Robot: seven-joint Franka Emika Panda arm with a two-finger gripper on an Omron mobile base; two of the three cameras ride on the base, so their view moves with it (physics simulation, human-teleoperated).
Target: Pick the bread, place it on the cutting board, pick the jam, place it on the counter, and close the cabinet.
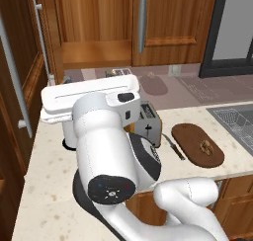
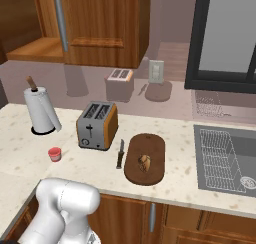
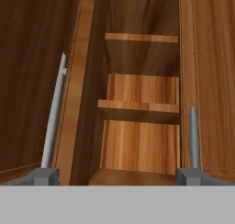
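The speckled beige stone tabletop (image 2: 200, 185) carries a flat, dark-brown oval wooden cutting board (image 2: 152, 150), and the bread (image 2: 145, 163), a small knotted brown lump, lies on the board's near half. A dark-handled knife (image 2: 120, 153) lies just beside the board's left edge, next to a boxy metal toaster (image 2: 97, 125) with two slots. The jam (image 2: 55, 154), a squat red jar with a pale band, stands on the tabletop in front of a white paper-towel roll (image 2: 42, 110). The warm-brown wooden cabinet (image 3: 142, 103) stands open, its grained shelves bare between long steel bar handles (image 3: 53, 115). The fingers (image 3: 117, 176) are spread wide, gripping nothing
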